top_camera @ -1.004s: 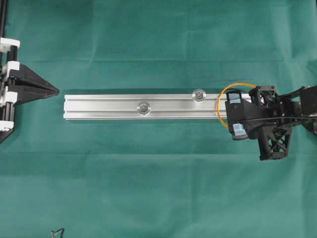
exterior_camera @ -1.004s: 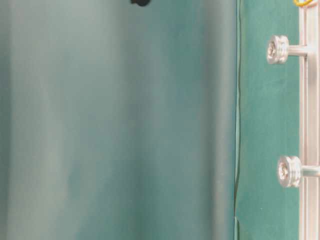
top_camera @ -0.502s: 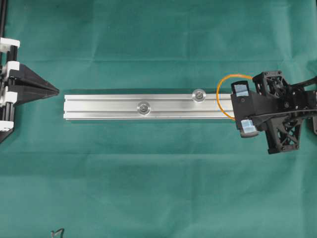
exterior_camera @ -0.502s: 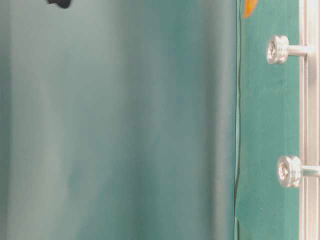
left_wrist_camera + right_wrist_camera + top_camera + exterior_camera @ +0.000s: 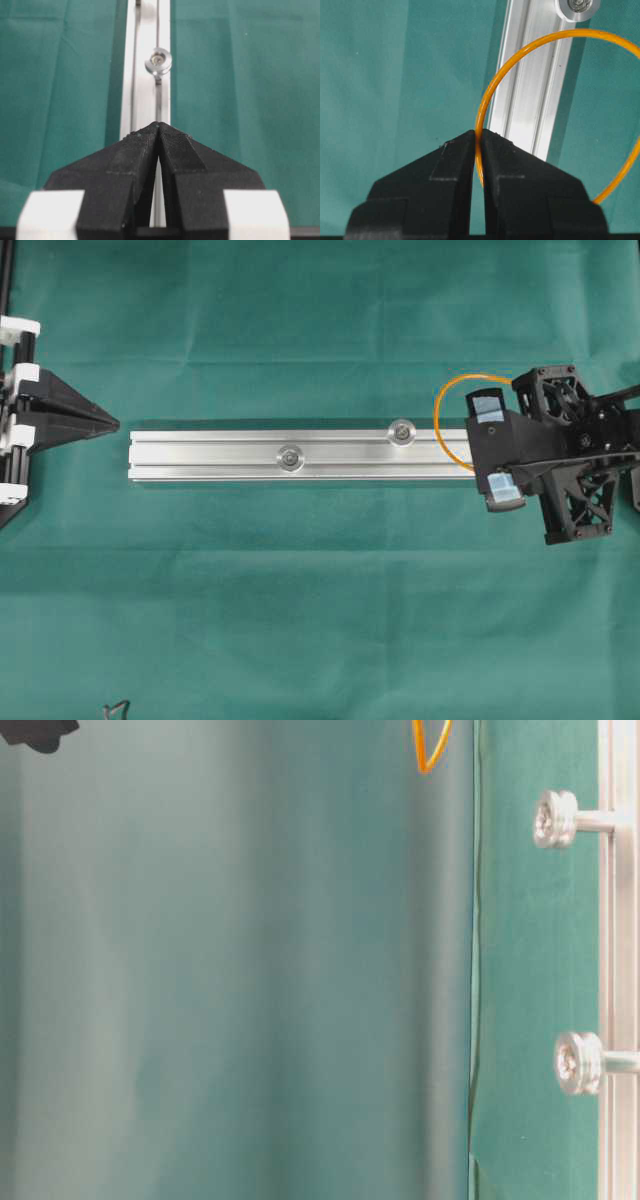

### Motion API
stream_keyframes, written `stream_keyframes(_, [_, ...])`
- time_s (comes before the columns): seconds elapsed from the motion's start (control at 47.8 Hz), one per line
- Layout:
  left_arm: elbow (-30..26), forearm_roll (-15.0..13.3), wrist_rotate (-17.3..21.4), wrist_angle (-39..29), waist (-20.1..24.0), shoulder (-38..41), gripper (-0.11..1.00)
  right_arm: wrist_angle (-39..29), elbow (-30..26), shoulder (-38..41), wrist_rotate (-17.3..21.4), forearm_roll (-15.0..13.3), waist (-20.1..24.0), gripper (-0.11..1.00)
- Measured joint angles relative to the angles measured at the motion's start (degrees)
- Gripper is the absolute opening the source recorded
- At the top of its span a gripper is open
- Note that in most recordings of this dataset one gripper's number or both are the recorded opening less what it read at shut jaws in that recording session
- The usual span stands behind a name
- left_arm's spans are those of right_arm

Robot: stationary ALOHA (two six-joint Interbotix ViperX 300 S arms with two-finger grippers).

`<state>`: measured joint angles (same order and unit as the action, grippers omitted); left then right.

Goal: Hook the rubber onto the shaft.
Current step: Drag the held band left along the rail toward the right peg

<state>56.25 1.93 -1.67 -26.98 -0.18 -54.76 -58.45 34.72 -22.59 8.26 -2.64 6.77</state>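
The rubber (image 5: 437,426) is a thin orange loop hanging from my right gripper (image 5: 473,449), which is shut on it above the right end of the aluminium rail (image 5: 220,446). In the right wrist view the rubber (image 5: 487,97) runs up from between the tips of the right gripper (image 5: 479,133) and arcs over the rail (image 5: 535,100), short of the nearer shaft (image 5: 577,7). Two shafts (image 5: 402,431) (image 5: 291,456) stand on the rail. My left gripper (image 5: 113,424) is shut and empty, just off the rail's left end.
Green cloth covers the table. A small dark wire piece (image 5: 118,707) lies at the bottom left edge. In the table-level view both shafts (image 5: 556,818) (image 5: 580,1062) stick out from the rail, and the loop's tip (image 5: 430,750) shows at the top.
My right gripper has risen and drawn back to the right with the rubber, lifting the loop off the rail end. The left arm has not moved.
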Motion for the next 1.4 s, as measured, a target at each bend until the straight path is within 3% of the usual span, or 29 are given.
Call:
stream_keyframes(0.858, [0.0,0.0,0.0,0.0,0.0,0.0,0.0,-0.1,-0.3,0.2,0.0,-0.3,0.1,0.07])
stream_keyframes(1.402, [0.0,0.1,0.0,0.0,0.0,0.0,0.0,1.4,-7.2,8.3,-0.4,-3.1,0.0,0.07])
